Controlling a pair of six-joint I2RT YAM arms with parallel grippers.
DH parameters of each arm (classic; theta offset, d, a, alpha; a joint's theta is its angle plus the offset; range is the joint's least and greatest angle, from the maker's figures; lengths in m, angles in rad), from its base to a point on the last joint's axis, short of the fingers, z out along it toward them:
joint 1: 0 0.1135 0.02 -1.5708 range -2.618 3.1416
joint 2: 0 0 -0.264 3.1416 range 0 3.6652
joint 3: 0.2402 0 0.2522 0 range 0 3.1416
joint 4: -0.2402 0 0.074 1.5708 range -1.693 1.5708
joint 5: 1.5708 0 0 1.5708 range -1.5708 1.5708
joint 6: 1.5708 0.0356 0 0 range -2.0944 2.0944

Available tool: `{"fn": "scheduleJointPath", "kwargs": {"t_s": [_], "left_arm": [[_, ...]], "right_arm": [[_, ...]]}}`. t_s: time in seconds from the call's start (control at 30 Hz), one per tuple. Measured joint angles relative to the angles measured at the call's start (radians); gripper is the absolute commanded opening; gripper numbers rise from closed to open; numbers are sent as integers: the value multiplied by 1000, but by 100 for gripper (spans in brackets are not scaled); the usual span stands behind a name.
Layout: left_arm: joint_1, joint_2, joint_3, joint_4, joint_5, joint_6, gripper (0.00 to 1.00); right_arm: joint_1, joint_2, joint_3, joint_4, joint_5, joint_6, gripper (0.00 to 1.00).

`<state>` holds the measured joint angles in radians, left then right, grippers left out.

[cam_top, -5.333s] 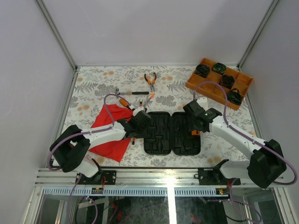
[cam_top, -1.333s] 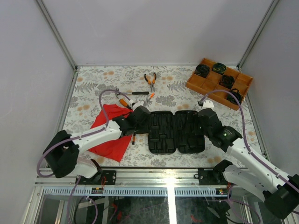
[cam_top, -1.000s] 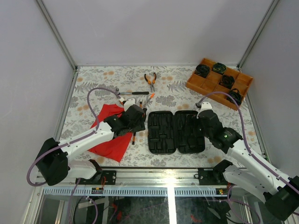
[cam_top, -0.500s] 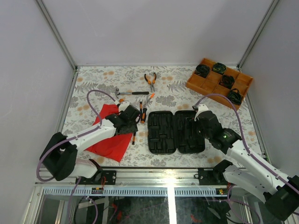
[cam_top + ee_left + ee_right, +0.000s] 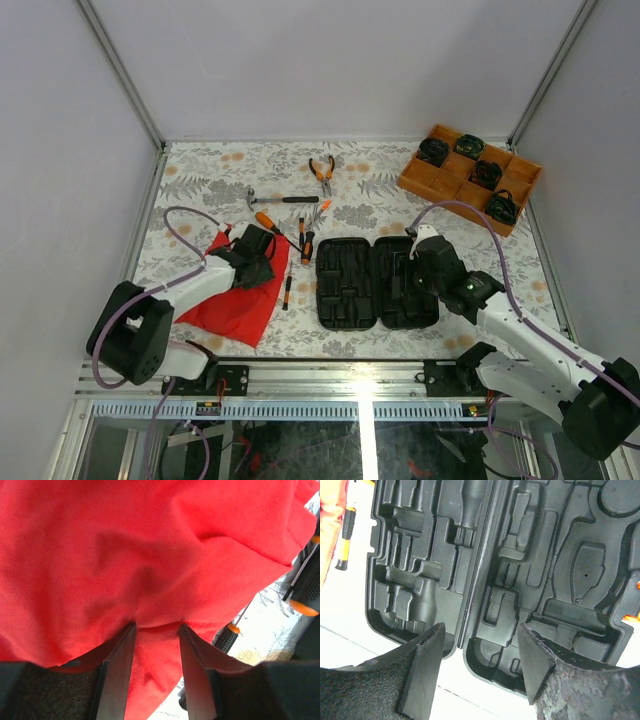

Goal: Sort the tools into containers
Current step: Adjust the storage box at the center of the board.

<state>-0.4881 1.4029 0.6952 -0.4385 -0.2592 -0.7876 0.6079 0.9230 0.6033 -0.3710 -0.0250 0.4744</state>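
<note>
The black tool case (image 5: 350,285) lies open and flat, with moulded slots (image 5: 435,545) that hold nothing. My right gripper (image 5: 408,272) hovers over its right half, open, with nothing between its fingers (image 5: 480,630). My left gripper (image 5: 255,268) is down on the red cloth (image 5: 235,305). Its fingertips press into the cloth (image 5: 150,545), still apart, with a fold of cloth between them (image 5: 156,625). Pliers (image 5: 321,172), a hammer (image 5: 280,199) and screwdrivers (image 5: 308,245) lie on the table behind the case. One thin screwdriver (image 5: 287,292) lies at the cloth's edge.
An orange compartment tray (image 5: 470,180) of black round items stands at the back right. A black-handled screwdriver (image 5: 227,637) shows just beyond the cloth's hem. The case's orange latch (image 5: 632,617) is at its right edge. The table carries a floral cover (image 5: 200,190).
My left gripper has moved left, away from the case and onto the red cloth, its jaws wider apart. My right gripper has shifted slightly left over the case and narrowed.
</note>
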Motion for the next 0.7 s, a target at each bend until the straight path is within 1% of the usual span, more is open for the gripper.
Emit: {"fn": "scheduleJointPath", "kwargs": {"t_s": [0.17, 0.33, 0.5, 0.7], "left_arm": [[103, -58, -58, 61, 64, 11, 39], [190, -101, -90, 73, 87, 26, 41], [208, -148, -98, 66, 111, 42, 43], [208, -255, -98, 65, 159, 54, 45]], "right_arm": [[0, 16, 0, 11, -3, 33, 64], [0, 34, 10, 0, 16, 52, 64], [0, 53, 48, -14, 51, 58, 65], [0, 52, 64, -11, 94, 81, 66]]}}
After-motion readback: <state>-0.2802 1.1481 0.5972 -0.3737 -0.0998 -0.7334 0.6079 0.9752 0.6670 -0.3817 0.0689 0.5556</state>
